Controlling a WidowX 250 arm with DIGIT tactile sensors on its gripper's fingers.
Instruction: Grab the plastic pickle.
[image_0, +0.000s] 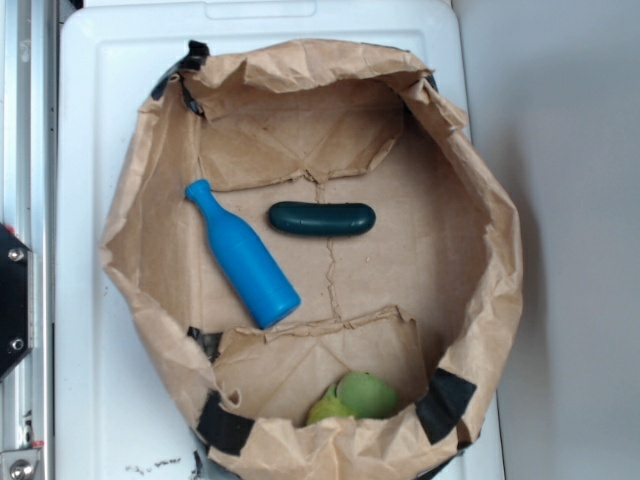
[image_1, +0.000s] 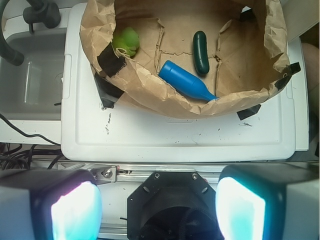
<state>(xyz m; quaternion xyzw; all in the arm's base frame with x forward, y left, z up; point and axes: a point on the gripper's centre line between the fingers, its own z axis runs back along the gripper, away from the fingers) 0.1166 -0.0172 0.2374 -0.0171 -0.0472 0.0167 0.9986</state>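
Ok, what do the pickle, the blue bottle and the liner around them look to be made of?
Plastic pickle: apparently moulded plastic, dark green, glossy highlights. Blue bottle: probably plastic too, smooth, more matte. Liner: crumpled, creased, torn brown paper, edges held with black tape.

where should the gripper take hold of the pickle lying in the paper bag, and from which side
Probably across the middle of the pickle, coming straight down from above. It lies flat on the bag floor, its narrow width suits the jaws, and both long sides are free. The blue bottle lies near one end, so a mid-body grip stays clear of it. The gripper is open, outside the bag.
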